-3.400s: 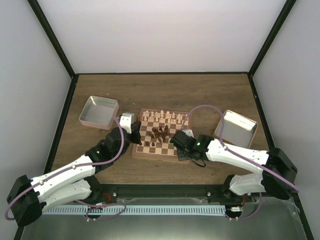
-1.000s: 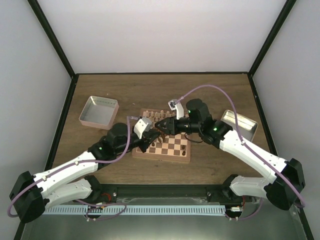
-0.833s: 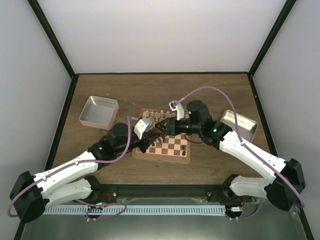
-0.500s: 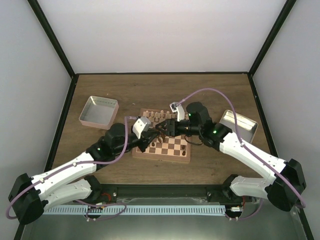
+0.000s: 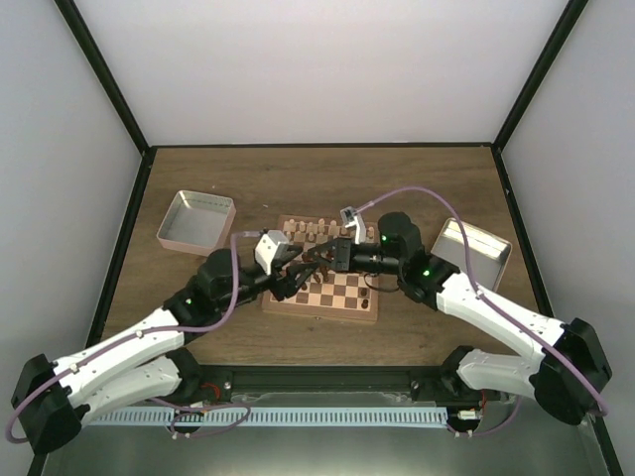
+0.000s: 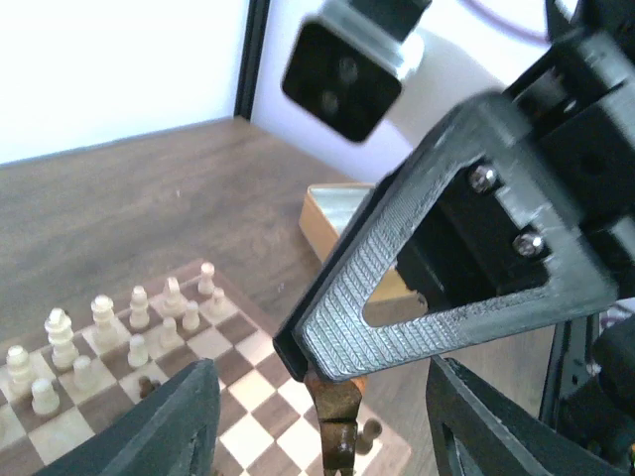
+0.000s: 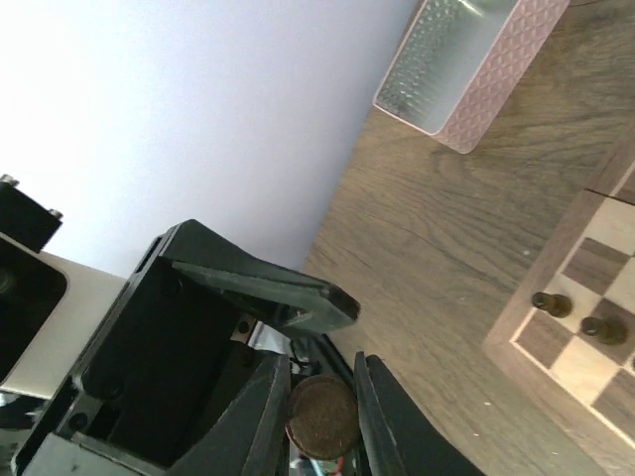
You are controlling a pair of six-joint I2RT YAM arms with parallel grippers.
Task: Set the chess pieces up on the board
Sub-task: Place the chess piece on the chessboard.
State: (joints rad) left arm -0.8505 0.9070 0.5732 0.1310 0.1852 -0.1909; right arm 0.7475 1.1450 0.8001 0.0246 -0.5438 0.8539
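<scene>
Above the board [image 5: 342, 295] my two grippers meet tip to tip. My right gripper [image 5: 324, 260] is shut on a dark brown chess piece; its round base [image 7: 322, 416] sits between the right gripper [image 7: 322, 402] fingers. In the left wrist view that piece [image 6: 340, 416] hangs below the right finger [image 6: 417, 297], inside my left gripper [image 6: 327, 431], whose jaws stand apart and clear of it. From above, the left gripper [image 5: 301, 268] is over the board's left part. Cream pieces [image 5: 310, 230] line the far rows. A few dark pieces [image 5: 367, 291] stand near the front.
A shallow metal tray [image 5: 195, 220] lies left of the board, and another tray [image 5: 474, 253] lies to its right. The pinkish tray [image 7: 466, 69] shows in the right wrist view. Black frame posts and pale walls enclose the wooden table [image 5: 317, 178].
My right gripper has closed on the dark piece and my left gripper has opened, letting it go. Both grippers have shifted slightly over the board's left part.
</scene>
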